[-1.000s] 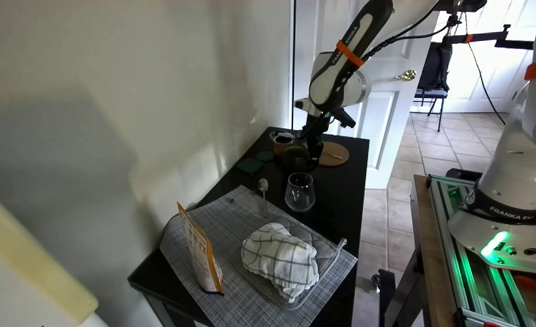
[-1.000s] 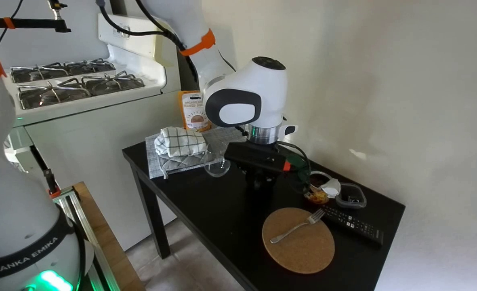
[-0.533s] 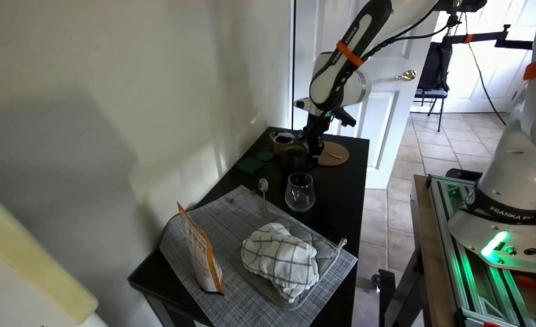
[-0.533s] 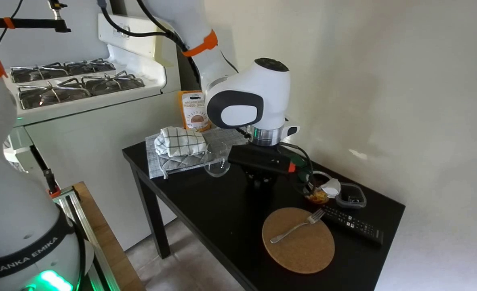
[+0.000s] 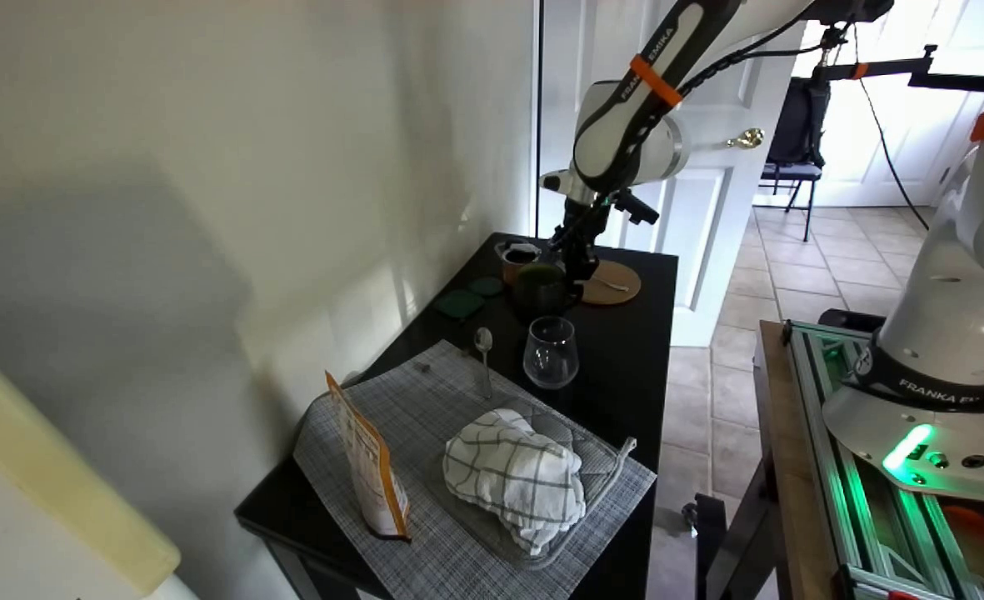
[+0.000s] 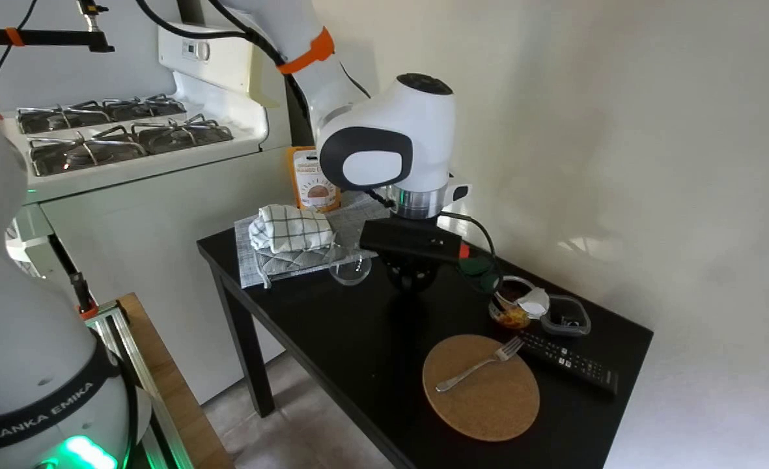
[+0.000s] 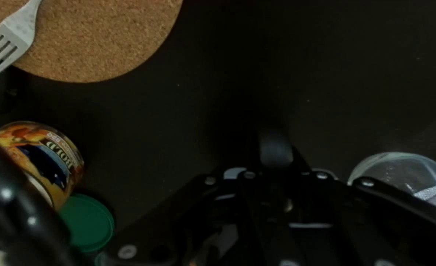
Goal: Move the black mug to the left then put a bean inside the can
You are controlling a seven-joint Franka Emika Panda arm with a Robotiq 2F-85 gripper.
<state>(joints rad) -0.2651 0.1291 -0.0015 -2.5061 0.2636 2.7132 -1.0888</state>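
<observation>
The black mug (image 5: pixel 537 293) stands near the table's far part in an exterior view, its handle toward the cork mat; my arm mostly hides it in the other. My gripper (image 5: pixel 581 271) is at the handle. In the wrist view a blurred dark-grey piece, apparently the handle (image 7: pixel 275 149), lies between the close-set fingertips of the gripper (image 7: pixel 278 170); it looks shut on it. Whether the mug touches the table I cannot tell. The open can (image 6: pixel 513 318) stands by the wall with its lid folded up; its label shows in the wrist view (image 7: pixel 44 155). I make out no bean.
The clear glass (image 5: pixel 551 354) stands close to the mug. A cork mat with a fork (image 6: pixel 482 391), a remote (image 6: pixel 570 365), a plastic tub (image 6: pixel 565 316), green lids (image 5: pixel 460 303), a spoon (image 5: pixel 484 350), a towel (image 5: pixel 512 475) and a bag (image 5: pixel 371 467) share the table.
The arm dipped slightly, then rose and shifted toward the stove. The mug has moved slightly left and up in an exterior view, and more of its handle shows below the gripper.
</observation>
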